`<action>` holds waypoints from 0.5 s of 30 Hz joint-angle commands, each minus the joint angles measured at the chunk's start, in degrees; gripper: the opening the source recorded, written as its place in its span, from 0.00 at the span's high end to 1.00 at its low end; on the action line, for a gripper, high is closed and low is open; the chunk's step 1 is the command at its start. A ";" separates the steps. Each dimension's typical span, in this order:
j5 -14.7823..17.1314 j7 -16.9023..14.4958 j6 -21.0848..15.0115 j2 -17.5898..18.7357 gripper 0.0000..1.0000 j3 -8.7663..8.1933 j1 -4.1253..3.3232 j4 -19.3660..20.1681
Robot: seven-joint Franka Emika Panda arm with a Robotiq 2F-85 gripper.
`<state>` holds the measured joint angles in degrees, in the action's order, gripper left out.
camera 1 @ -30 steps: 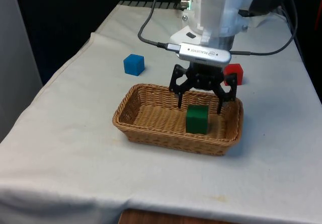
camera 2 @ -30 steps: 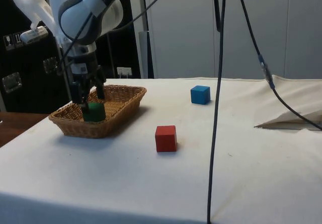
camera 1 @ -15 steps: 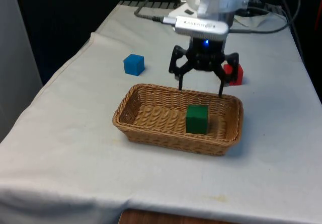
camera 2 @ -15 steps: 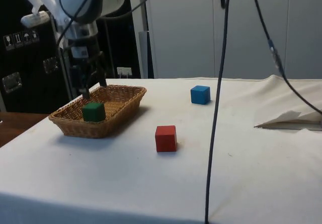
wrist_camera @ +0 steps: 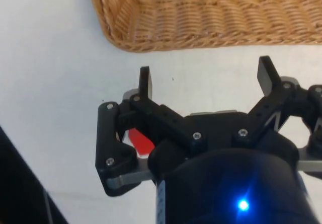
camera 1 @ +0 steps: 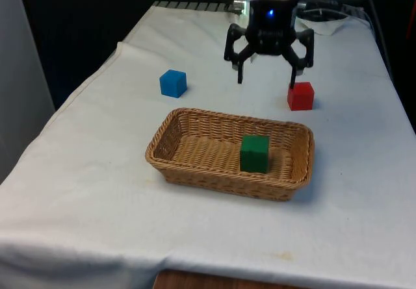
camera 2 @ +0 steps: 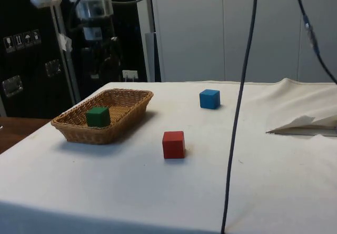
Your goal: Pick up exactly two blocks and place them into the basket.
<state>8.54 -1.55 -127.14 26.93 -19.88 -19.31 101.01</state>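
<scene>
The surface (camera 1: pixel 97 198) under its white cloth carries everything, and on it the wicker basket (camera 1: pixel 175 136) sits toward the near side, with one green block (camera 1: pixel 254 153) resting upright inside, close to the end at the front view's right. By my reading that is half the job: one block delivered, one more to go, and no more than that. The tool (camera 1: pixel 267 76) hangs above the cloth beyond the basket's far rim, its two fingers spread wide apart with nothing between them; in the wrist view the basket edge (wrist_camera: pixel 151 32) lies just past the fingertips. The red block (camera 1: pixel 300 96) stands on the cloth just beside the tool, at the front view's right of it, so it looks the likelier second pick, while the blue block (camera 1: pixel 173 83) sits well apart toward the front view's left

Compared with a second ago, the tool has risen out of the basket, where its fingers straddled the green block, and has drawn back toward the far end; the green block, the basket and the other two blocks have not shifted
</scene>
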 commanded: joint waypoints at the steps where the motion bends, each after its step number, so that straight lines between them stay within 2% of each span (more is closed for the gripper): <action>1: -0.23 0.23 -0.40 -0.92 0.00 -0.11 -0.34 1.09; 2: 0.00 0.00 0.00 -0.57 0.00 0.06 -0.11 0.69; 3: -0.23 0.17 -0.46 -1.60 0.00 -0.06 -0.40 1.78; 11: -0.34 0.17 -0.69 -7.16 0.00 0.29 -0.74 7.68; 12: 0.00 -0.06 -0.06 -5.90 0.00 0.40 -0.46 6.25; 13: -0.34 0.11 -0.69 -7.68 0.00 0.34 -0.74 8.25; 15: -0.40 0.11 -0.69 -8.94 0.00 0.40 -0.80 9.51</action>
<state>8.54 -1.66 -127.20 18.56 -19.31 -19.77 109.78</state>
